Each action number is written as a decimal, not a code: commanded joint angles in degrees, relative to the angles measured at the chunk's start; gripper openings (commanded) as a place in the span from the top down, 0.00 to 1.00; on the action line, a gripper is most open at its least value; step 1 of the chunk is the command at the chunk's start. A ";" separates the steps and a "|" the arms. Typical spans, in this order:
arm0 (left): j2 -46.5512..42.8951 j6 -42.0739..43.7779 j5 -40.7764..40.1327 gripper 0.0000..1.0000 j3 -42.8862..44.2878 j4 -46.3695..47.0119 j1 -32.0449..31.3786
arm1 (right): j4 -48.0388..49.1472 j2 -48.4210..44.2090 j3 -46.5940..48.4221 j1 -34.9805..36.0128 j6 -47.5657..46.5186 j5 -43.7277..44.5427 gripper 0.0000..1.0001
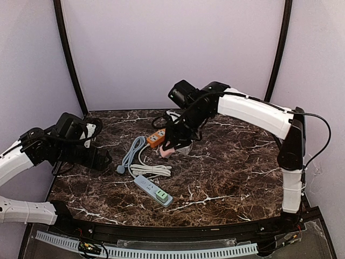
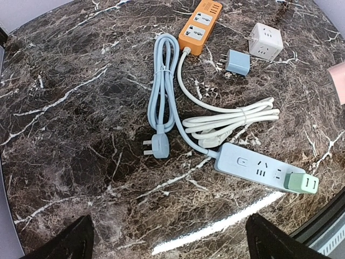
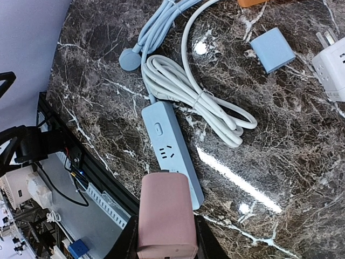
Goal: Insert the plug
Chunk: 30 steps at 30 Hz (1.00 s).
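Note:
My right gripper (image 3: 164,240) is shut on a pink plug (image 3: 166,216), its dark fingers (image 3: 125,243) pressing both sides. From above, the pink plug (image 1: 166,151) hangs over the table beside the orange power strip (image 1: 156,138). A pale blue power strip (image 3: 168,145) lies below it with free sockets showing; its near end is in plain view. In the left wrist view that blue strip (image 2: 253,167) carries a green adapter (image 2: 302,183) at its end. My left gripper (image 2: 172,243) is open over the table's left part, holding nothing.
A coiled white cord (image 2: 232,121), a blue cable with its plug (image 2: 160,147), a small blue adapter (image 2: 237,62) and a white cube adapter (image 2: 266,41) lie near the orange strip (image 2: 200,27) and the blue one. The table's near edge (image 3: 91,162) is close by.

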 commanded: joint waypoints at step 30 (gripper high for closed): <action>-6.72 0.83 -3.91 0.01 -5.99 4.26 0.11 | -7.73 19.78 18.62 13.39 -20.55 9.46 1.00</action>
